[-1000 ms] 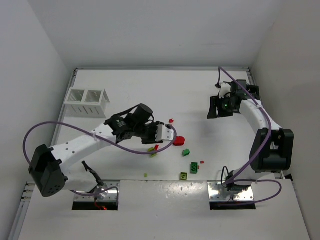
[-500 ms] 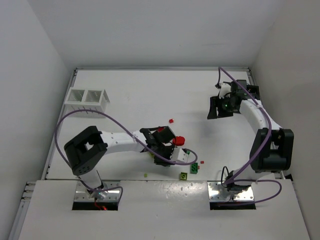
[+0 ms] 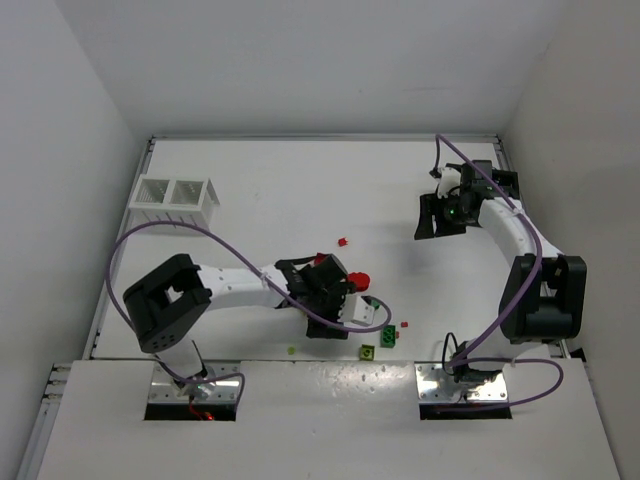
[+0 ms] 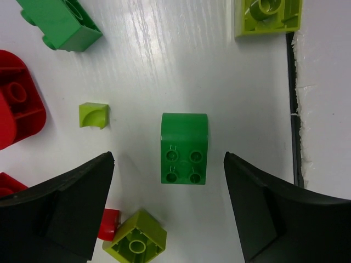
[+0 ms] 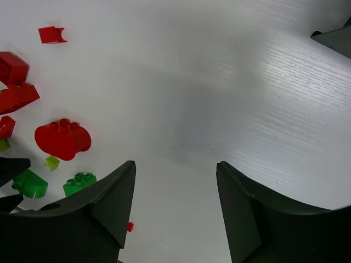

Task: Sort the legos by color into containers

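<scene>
Straddling its target. Top view: left gripper [image 3: 368, 312] low at centre-right among scattered bricks [image 3: 385, 335]; white bin [image 3: 175, 203] upper left. Left wrist view: jaws apart around green brick [image 4: 184, 149], frame centre; lower squarely, close on its flat sides. Right wrist view: right gripper [image 5: 174, 175] apart, empty.

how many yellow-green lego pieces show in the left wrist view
3: a big brick at the top right edge, a tiny curved bit left of centre, and a square brick at the bottom. More may lie outside this view.

White table [image 3: 300, 180], plain white walls [image 3: 300, 60].
</scene>
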`<action>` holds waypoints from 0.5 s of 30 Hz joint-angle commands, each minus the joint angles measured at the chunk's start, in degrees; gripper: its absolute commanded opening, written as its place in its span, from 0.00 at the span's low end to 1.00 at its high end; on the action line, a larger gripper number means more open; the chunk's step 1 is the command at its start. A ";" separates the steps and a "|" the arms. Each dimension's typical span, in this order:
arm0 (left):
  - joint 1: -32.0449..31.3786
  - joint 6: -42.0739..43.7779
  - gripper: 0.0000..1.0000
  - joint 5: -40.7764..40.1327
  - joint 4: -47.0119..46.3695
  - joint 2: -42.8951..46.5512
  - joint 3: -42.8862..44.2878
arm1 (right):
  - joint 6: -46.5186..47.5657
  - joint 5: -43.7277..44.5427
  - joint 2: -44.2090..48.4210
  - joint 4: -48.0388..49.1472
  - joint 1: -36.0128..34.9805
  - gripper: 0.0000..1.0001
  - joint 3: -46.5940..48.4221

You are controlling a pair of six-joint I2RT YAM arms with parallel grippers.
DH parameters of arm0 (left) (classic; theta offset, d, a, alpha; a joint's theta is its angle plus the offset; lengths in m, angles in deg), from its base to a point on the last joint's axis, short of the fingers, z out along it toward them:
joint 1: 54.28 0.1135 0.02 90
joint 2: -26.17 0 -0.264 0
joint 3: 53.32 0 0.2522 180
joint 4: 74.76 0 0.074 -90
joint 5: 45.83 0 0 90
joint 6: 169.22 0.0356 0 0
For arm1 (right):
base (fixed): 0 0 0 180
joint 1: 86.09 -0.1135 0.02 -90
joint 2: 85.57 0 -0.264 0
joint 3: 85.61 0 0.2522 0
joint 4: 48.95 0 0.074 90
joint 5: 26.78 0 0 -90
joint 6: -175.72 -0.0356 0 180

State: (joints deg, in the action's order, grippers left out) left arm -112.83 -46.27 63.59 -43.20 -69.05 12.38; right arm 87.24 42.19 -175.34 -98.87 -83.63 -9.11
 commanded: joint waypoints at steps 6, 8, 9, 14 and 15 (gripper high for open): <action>-1.74 0.01 0.83 0.18 -1.72 3.90 -1.76 | 0.77 -0.06 -0.05 0.48 -0.35 0.61 2.47; -2.45 0.01 0.82 0.71 -1.72 2.33 -1.76 | 0.77 -0.06 -0.05 0.48 -0.35 0.61 2.47; -2.45 0.01 0.81 0.71 -1.72 1.80 -1.76 | 0.77 -0.06 -0.05 0.48 -0.35 0.61 2.47; -2.98 0.01 0.69 1.23 -1.72 -0.92 -1.76 | 0.77 0.47 -0.05 -0.05 -0.35 0.61 2.47; -2.98 0.01 0.58 1.23 -1.72 -1.63 -1.24 | 0.77 0.47 -0.05 -0.05 -0.35 0.61 2.47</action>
State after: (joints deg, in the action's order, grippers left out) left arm -115.16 -46.71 63.57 -43.98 -69.14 11.09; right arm 87.24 42.25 -175.34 -99.07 -83.63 -9.11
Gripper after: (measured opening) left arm 0.650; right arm 0.611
